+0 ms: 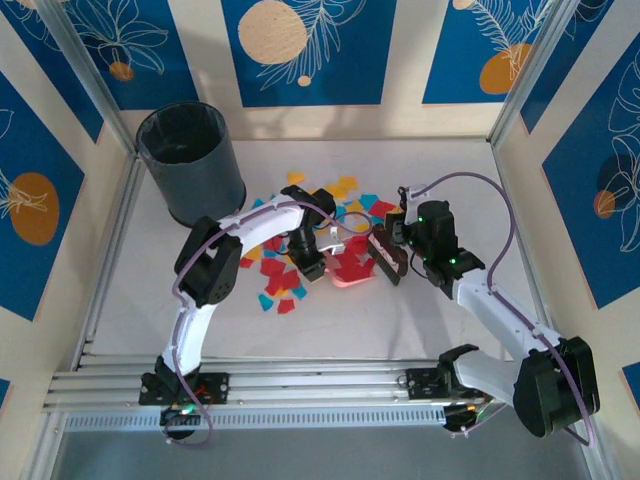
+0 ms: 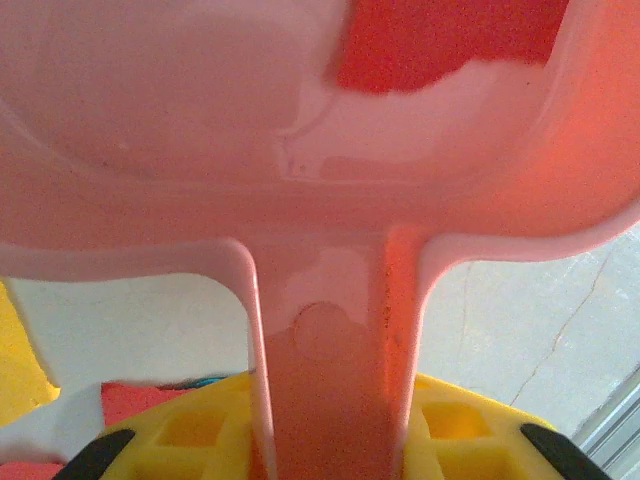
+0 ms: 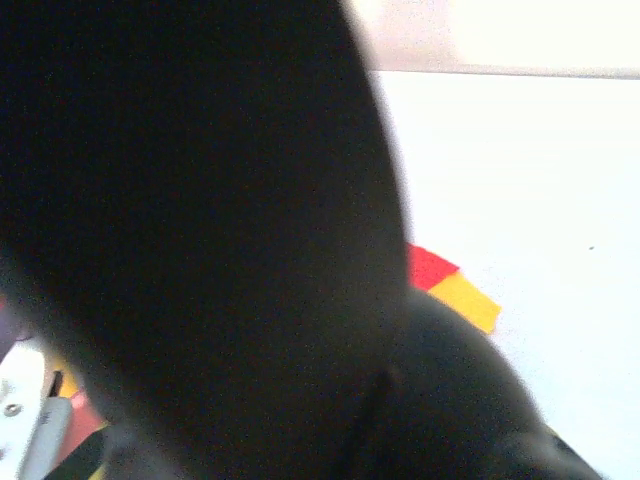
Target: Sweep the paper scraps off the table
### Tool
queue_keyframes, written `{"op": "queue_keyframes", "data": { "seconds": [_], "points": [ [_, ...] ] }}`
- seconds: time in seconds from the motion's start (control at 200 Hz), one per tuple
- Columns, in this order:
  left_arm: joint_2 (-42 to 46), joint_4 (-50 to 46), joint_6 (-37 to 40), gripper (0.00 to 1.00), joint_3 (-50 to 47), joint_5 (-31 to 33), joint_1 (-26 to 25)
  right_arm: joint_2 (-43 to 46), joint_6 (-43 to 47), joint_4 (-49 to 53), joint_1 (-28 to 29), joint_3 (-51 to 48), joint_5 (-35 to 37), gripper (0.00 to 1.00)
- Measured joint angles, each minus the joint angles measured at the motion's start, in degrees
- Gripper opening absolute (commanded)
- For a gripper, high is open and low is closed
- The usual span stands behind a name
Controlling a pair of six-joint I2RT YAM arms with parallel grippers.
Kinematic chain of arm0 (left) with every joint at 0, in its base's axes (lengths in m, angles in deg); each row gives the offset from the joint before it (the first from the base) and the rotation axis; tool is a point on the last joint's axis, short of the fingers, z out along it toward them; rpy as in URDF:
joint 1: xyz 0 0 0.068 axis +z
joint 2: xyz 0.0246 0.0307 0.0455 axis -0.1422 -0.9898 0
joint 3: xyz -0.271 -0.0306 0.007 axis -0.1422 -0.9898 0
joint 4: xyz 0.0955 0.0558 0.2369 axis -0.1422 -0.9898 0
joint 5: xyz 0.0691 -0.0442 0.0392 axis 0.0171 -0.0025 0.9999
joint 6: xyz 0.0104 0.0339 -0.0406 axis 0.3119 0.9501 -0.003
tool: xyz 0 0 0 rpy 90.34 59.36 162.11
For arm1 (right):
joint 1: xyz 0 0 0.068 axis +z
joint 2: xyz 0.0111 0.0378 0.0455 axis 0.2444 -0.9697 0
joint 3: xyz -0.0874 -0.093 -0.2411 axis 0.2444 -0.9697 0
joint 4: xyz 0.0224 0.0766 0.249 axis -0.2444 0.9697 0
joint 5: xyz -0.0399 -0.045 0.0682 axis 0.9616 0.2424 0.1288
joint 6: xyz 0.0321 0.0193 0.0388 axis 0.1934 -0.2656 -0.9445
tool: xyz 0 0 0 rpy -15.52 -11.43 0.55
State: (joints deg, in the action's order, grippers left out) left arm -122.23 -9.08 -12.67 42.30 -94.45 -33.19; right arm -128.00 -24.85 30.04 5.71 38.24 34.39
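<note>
The left hand point(image 1: 308, 255) is closed narrowly on the handle of the pink dustpan point(image 2: 150, 150). The right hand point(image 1: 400, 245) is clamped on a dark brush point(image 1: 386, 258). The paper scraps point(image 1: 285, 306) are scattered on the tabletop point(image 1: 380, 320) around and between the 2 hands, some inside the pink dustpan.
</note>
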Motion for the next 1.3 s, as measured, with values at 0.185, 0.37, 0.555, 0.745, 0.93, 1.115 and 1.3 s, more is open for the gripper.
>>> {"op": "queue_keyframes", "data": {
  "seconds": [0.185, 0.37, 0.555, 0.745, 0.93, 1.115, 1.3],
  "points": [
    [0.00, 0.24, -0.04, 0.00, -0.02, -0.04, -0.15, 1.95, -1.07, 2.54, 0.31, 0.00, -0.46, 0.00],
    [0.02, 1.07, -0.76, 0.00, -0.59, 1.01, -0.11, 6.34, -1.22, 4.83, 0.68, 0.00, 1.44, 0.00],
    [0.07, 1.33, -1.75, 0.00, -0.61, 1.68, 0.00, 8.13, -1.01, 4.66, 0.66, 0.13, 5.07, 0.00],
    [0.46, 1.77, -1.95, 0.00, -1.07, 2.25, 0.00, 6.19, -0.13, 2.25, 0.61, 0.13, 9.09, 0.00],
    [0.46, 1.75, -1.95, 0.00, -1.07, 2.25, 0.00, 0.28, 0.90, -3.39, 0.15, 0.28, 11.10, 0.00],
    [0.46, 1.90, -1.92, 0.00, -1.07, 2.25, 0.00, -5.05, 0.94, -4.26, -0.09, 2.56, 8.96, 0.00],
    [0.46, 1.92, -1.92, 0.00, -1.07, 2.23, 0.00, -5.70, 0.90, -4.20, -0.02, 2.73, 4.66, 0.00]
  ]
}}
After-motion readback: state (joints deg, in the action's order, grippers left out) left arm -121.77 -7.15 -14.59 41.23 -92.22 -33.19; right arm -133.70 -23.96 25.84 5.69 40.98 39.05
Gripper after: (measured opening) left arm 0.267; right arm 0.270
